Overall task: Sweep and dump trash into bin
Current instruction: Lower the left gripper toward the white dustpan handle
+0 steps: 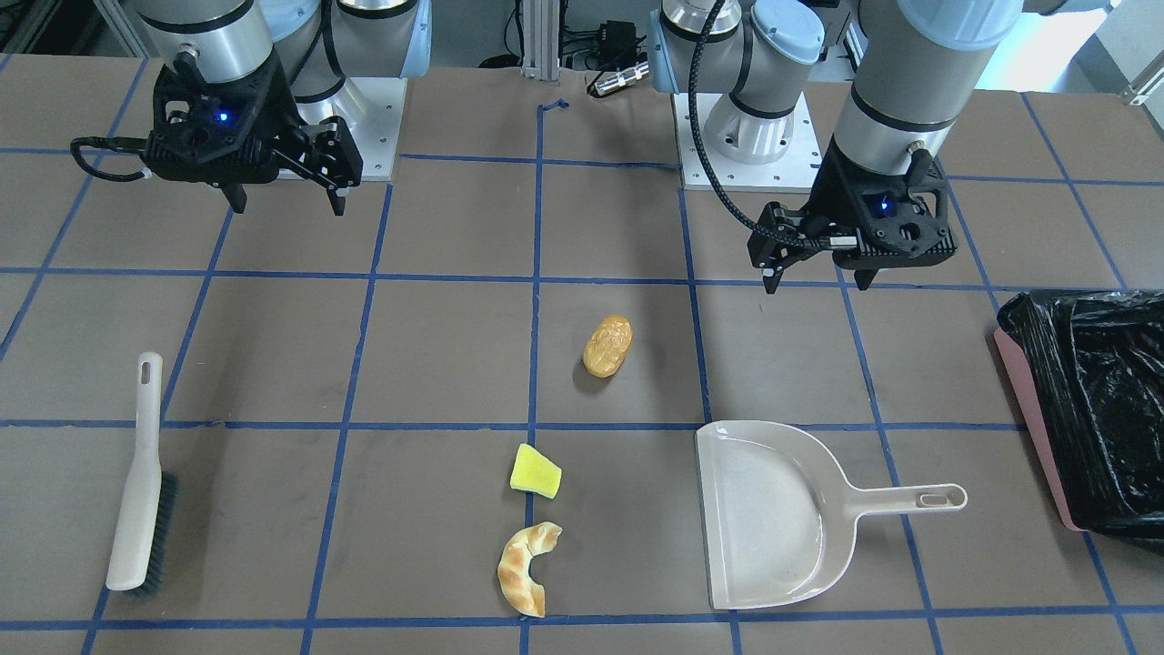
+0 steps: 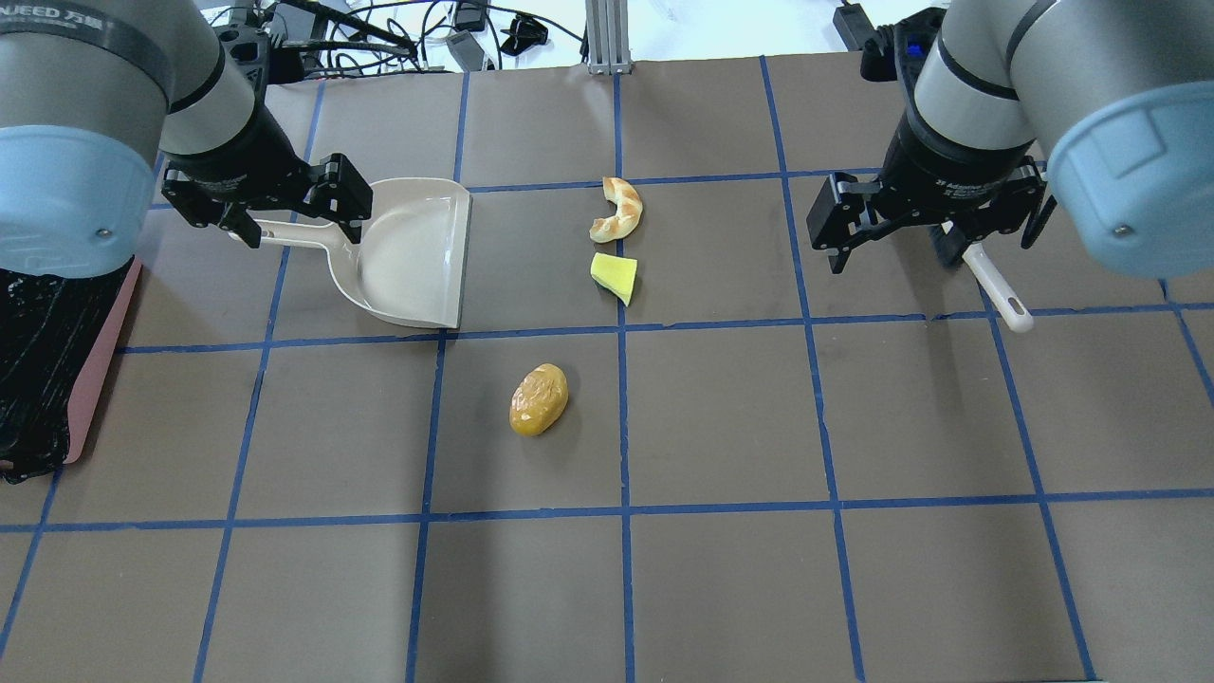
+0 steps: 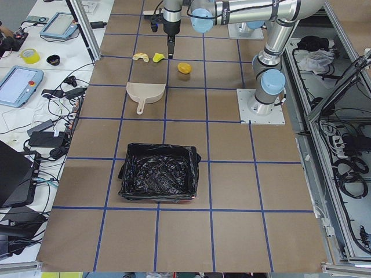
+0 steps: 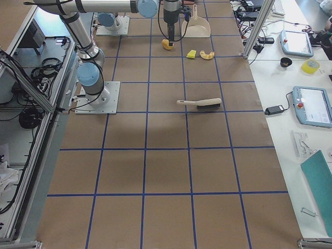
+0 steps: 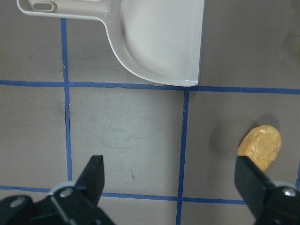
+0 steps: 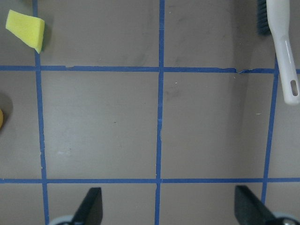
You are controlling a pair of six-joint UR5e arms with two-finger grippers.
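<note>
Both hands have their fingers spread wide with nothing in them. The left hand (image 1: 818,277) hangs over the desk (image 1: 455,318) near the dustpan (image 1: 773,509), and the right hand (image 1: 288,205) hangs on the brush's (image 1: 136,482) side. The trash lies loose mid-desk: a brown lump (image 1: 607,346), a yellow wedge (image 1: 535,471), and a croissant piece (image 1: 526,569) just beside the wedge. The bin (image 1: 1037,428) sits further out to the robot's left, past the dustpan.

The desk (image 4: 166,171) is a wide brown surface, marked into squares by blue tape lines (image 2: 623,417). Along its edge opposite the robot runs a white bench (image 4: 275,85). The bench carries 2 tablets (image 4: 296,42), a roll of yellow tape (image 4: 312,66), a teal folder (image 4: 319,181) and loose cables (image 3: 58,116). An aluminium post (image 2: 601,38) stands at the middle of that edge. The light is bright and even.
</note>
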